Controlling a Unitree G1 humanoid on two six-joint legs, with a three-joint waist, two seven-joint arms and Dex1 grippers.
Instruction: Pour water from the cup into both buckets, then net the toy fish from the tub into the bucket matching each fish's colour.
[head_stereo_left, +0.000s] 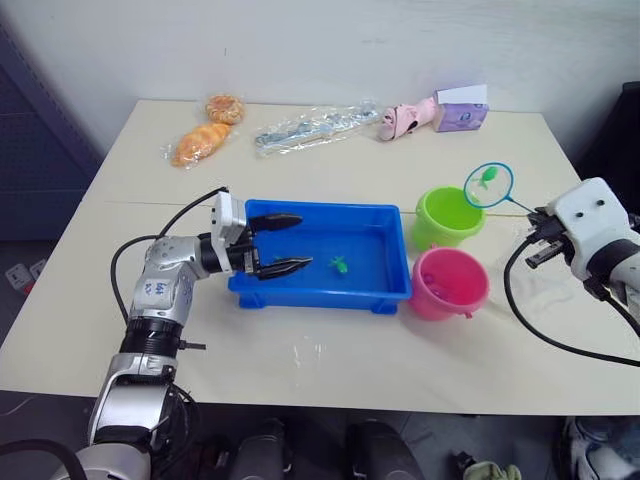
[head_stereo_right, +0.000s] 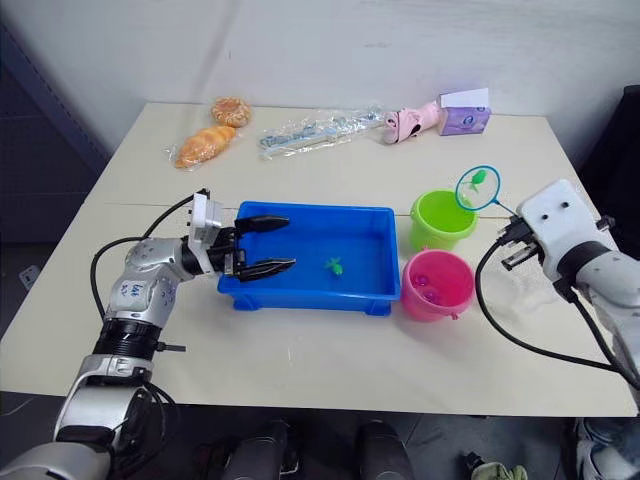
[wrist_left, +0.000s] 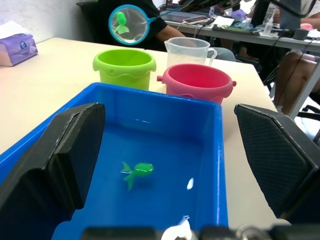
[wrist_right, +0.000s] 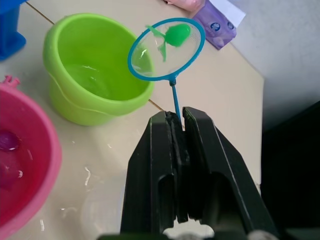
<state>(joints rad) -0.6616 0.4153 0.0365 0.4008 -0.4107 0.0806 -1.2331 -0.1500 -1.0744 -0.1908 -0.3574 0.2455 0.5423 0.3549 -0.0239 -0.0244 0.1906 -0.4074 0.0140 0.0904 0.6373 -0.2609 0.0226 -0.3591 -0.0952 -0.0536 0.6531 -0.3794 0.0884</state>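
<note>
Net (wrist_right: 166, 49), blue-rimmed hoop of fine mesh on a thin blue handle, carrying one green fish (wrist_right: 177, 34) against the mesh. The hoop is held tilted in the air, near the lime-green bucket (wrist_right: 95, 70), at its far side as the right wrist view shows it. The load is judged very light; the handle, thin and probably somewhat springy, is best taken at its free end, as here, where the right pincer (wrist_right: 178, 120) has both fingers pressed flat together on it. A wet plastic fish is likely slippery and could slide off a tilted hoop, so the net should be tipped only once over the bucket's mouth.

Green bucket holds water. Beside it stands the pink bucket (head_stereo_left: 450, 283), with pink fish lying in its water. Behind both, in the left wrist view, the clear cup (wrist_left: 188, 51).

Blue tub (head_stereo_left: 325, 296) lies left of the buckets on the worktop (head_stereo_left: 330, 370); a second green fish (head_stereo_left: 340, 265) remains in it. The left pincer (head_stereo_left: 279, 243) is spread wide and empty, one finger on either side of the tub's left rim.
</note>
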